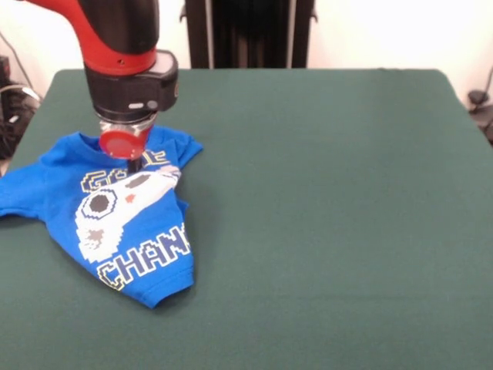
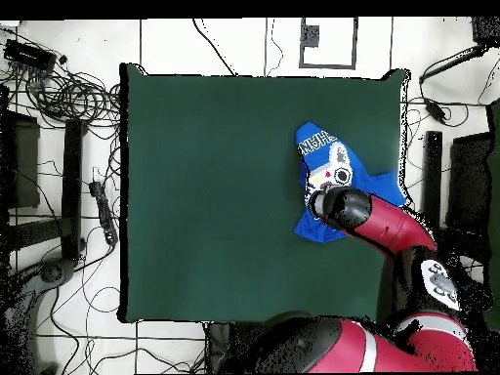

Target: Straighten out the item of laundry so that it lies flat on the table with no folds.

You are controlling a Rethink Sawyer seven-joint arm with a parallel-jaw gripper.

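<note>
The item of laundry is a bright blue T-shirt lying print-up near one side edge of the green table. Its right half is folded under, so the lettering is cut off and the shirt narrows toward the hem. One sleeve spreads out toward the table edge. My gripper comes straight down onto the shirt's upper chest, just above the controller print. The dark fingertips show below the red wrist, and they are shut.
Cables and stands lie on the floor beyond the table's far side. A dark stand is close to the table edge beside the shirt. The arm reaches over that edge.
</note>
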